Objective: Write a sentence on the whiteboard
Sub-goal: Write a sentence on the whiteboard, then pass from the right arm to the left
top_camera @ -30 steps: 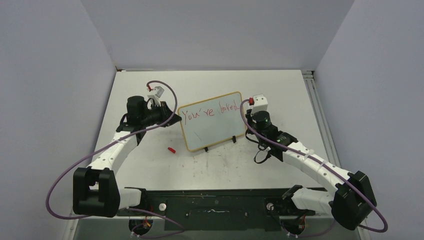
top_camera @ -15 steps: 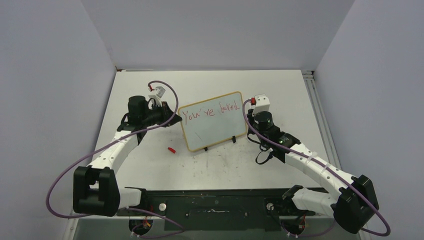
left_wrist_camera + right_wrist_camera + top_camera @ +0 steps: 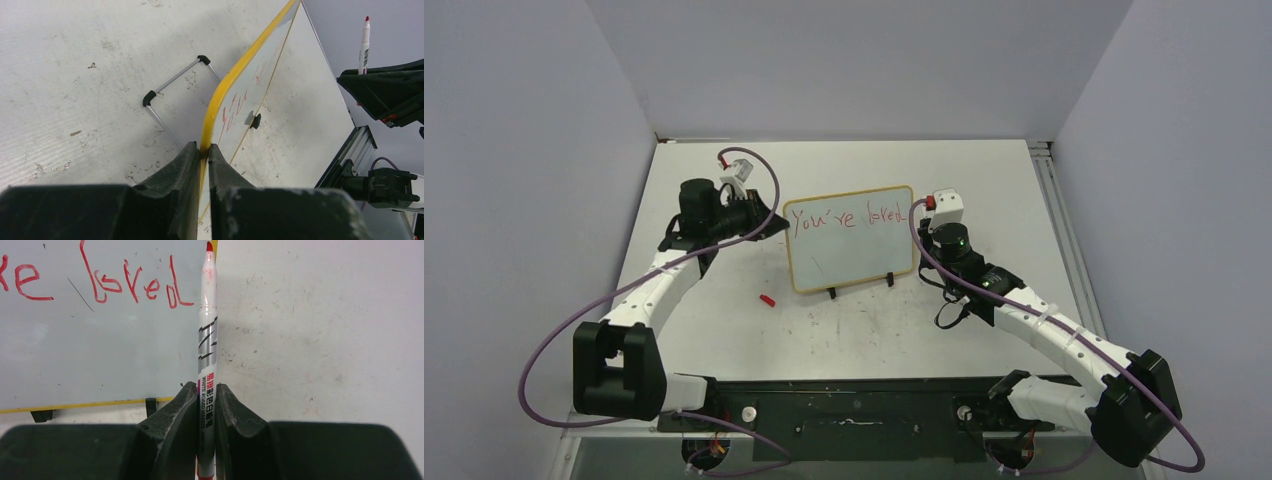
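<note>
From the top camera I read the sentence [image 3: 846, 217] in red handwriting along the upper part of the whiteboard [image 3: 849, 262]: "You're loved". Only that one line is there. My right wrist camera catches its end up close: an "e", then "loved" in thin red strokes. The same camera shows print running lengthwise on the marker [image 3: 206, 340] barrel. Small black capitals spell "WHITE BOARD MARKER", with a row of red Chinese characters beside them that I cannot make out. Higher on the barrel are slanted grey logo strokes, which I cannot read as letters. In my left wrist view the red writing is seen nearly edge-on and is illegible.
</note>
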`<state>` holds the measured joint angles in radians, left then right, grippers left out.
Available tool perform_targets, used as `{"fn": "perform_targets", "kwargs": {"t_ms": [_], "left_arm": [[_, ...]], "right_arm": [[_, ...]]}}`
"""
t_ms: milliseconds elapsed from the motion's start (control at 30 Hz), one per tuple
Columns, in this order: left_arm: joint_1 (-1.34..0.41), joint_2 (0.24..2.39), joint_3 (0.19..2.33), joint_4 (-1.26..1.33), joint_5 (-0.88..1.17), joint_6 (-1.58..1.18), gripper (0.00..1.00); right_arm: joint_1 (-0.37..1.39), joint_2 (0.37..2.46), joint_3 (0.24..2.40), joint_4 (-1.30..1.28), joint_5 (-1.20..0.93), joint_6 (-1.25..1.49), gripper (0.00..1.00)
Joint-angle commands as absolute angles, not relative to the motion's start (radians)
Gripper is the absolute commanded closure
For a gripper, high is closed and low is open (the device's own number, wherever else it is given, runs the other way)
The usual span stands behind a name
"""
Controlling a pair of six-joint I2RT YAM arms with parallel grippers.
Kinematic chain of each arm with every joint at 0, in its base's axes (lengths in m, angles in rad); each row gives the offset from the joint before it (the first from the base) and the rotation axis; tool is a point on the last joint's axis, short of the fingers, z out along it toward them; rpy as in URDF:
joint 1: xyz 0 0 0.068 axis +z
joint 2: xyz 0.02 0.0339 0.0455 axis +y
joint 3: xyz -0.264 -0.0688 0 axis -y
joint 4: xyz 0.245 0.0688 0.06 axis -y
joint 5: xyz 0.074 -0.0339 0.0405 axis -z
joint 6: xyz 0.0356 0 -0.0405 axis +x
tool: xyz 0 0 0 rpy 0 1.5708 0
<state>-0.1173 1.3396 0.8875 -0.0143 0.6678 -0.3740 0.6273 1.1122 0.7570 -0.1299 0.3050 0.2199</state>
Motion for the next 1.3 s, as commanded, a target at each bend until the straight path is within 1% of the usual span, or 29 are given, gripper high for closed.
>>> {"fn": "perform_targets", "kwargs": {"t_ms": [0, 367, 933, 1267], "left_arm": [[-0.11, 1.34, 0.963, 0.063, 0.693, -0.407, 1.0], [-0.112, 1.4, 1.011, 0.095, 0.696, -0.425, 1.0], [-0.107, 1.434, 0.917, 0.194, 0.736, -0.331, 1.0], [-0.105, 1.425, 0.872, 0.159, 0.736, -0.297, 1.0]], "right_arm": [[0.624, 1.106, 0.761, -0.112, 0.308, 0.209, 0.95], [0.623, 1.102, 0.758, -0.11, 0.309, 0.207, 0.95], [0.624, 1.076, 0.747, -0.093, 0.291, 0.201, 0.95], [0.624, 1.061, 0.744, -0.089, 0.283, 0.201, 0.95]]}}
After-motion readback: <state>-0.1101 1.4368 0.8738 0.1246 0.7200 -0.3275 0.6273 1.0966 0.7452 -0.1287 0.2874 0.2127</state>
